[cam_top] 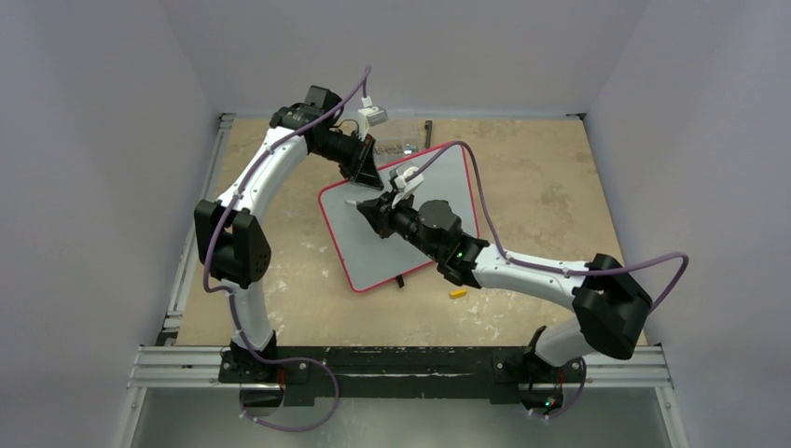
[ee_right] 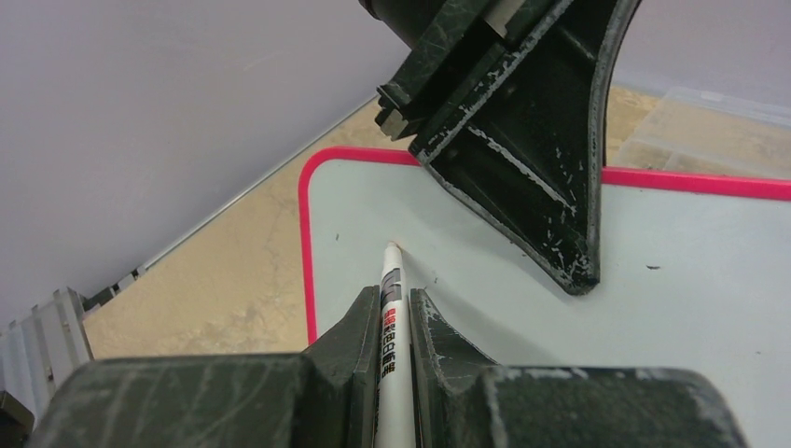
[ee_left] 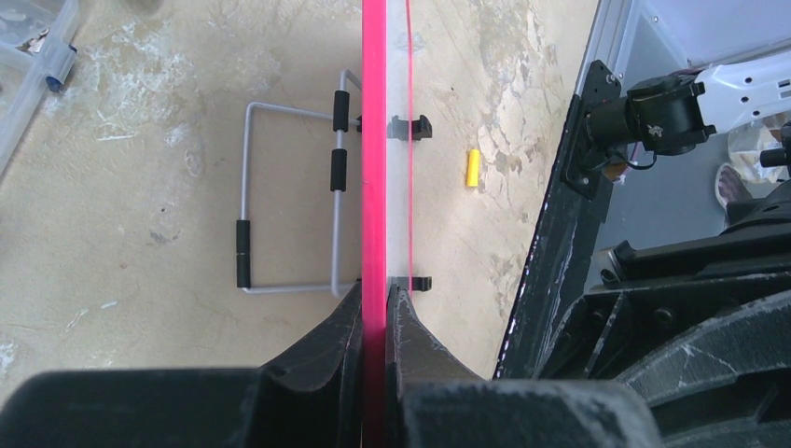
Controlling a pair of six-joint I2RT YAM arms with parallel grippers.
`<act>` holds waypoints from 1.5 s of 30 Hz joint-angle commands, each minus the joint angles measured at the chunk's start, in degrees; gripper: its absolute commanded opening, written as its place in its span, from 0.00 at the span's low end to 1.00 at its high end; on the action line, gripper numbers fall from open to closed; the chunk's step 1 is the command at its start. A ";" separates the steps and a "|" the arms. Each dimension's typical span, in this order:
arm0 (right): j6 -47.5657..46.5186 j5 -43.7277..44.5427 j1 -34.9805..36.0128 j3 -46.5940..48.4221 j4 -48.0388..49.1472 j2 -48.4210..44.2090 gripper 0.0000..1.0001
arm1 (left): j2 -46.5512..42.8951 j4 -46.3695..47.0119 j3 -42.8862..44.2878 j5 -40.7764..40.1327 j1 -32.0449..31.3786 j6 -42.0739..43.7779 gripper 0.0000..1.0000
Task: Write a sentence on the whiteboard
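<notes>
The whiteboard (cam_top: 373, 252) is held tilted above the table, pale grey with a pink rim. My left gripper (cam_top: 367, 177) is shut on its far edge. In the left wrist view the rim (ee_left: 374, 140) runs edge-on between the closed jaws of the left gripper (ee_left: 374, 301). My right gripper (ee_right: 394, 308) is shut on a white marker (ee_right: 390, 289). The marker's tip touches the board face (ee_right: 653, 308) near its upper-left corner. One left finger (ee_right: 522, 140) stands just beyond the tip. The sentence is out of view; the face I see is blank.
A small yellow cap (cam_top: 457, 293) lies on the table near the board's lower edge, beside my right forearm. A wire stand (ee_left: 289, 201) lies under the board. A clear plastic box (cam_top: 401, 140) sits at the back. Grey walls enclose the table.
</notes>
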 commanded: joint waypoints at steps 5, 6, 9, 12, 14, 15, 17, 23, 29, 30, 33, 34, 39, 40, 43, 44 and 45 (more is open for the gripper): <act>0.12 -0.34 0.43 3.55 2.11 2.02 0.00 | 1.24 1.16 0.76 -5.32 -1.36 6.47 0.00; 0.12 -0.61 0.44 3.59 1.95 2.14 0.00 | 1.24 1.20 0.76 -5.38 -1.39 6.50 0.00; 0.14 -1.24 0.50 3.42 1.15 2.57 0.00 | 1.30 1.11 0.76 -5.48 -1.45 6.54 0.00; 0.28 -1.88 0.60 2.90 0.37 2.82 0.00 | 1.29 1.05 0.76 -5.58 -1.53 6.56 0.00; 0.45 -2.15 0.65 2.22 0.04 2.80 0.00 | 1.29 1.11 0.76 -5.60 -1.54 6.57 0.00; 0.50 -2.30 0.73 1.81 0.01 2.72 0.00 | 1.28 1.05 0.83 -5.58 -1.54 6.56 0.00; 0.63 -2.39 0.85 0.91 -0.13 2.42 0.00 | 1.28 1.03 0.78 -5.62 -1.54 6.53 0.00; 1.07 -2.33 1.04 -1.61 -1.35 1.09 0.00 | 1.32 1.03 0.78 -5.76 -1.63 6.60 0.00; 1.46 0.01 1.13 -4.40 -2.54 -1.01 0.00 | 1.34 0.89 0.83 -5.76 -1.70 6.54 0.00; 1.43 1.05 1.13 -4.54 -3.03 -1.52 0.00 | 1.30 0.90 0.78 -5.83 -1.71 6.53 0.00; 1.07 4.16 1.13 -4.56 -4.43 -2.79 0.00 | 1.21 0.86 0.76 -5.93 -1.80 6.54 0.00; 0.90 4.97 1.13 -4.44 -4.84 -3.10 0.00 | 1.12 0.83 0.76 -5.93 -1.80 6.58 0.00; 0.56 7.26 1.13 -2.90 -7.06 -3.78 0.00 | 1.01 0.70 0.63 -6.17 -1.98 6.74 0.00; 0.27 7.13 1.13 -2.60 -7.14 -3.85 0.00 | 1.02 0.77 0.59 -6.19 -1.98 6.78 0.00; -0.47 5.89 1.13 -1.80 -7.61 -3.96 0.00 | 1.00 0.70 0.51 -6.28 -1.98 6.72 0.00; -0.74 4.97 1.09 -1.81 -7.56 -4.08 0.00 | 0.98 0.69 0.49 -6.36 -1.98 6.71 0.00; -0.89 3.87 1.13 -1.96 -7.37 -4.23 0.00 | 0.98 0.61 0.56 -6.31 -2.05 6.78 0.00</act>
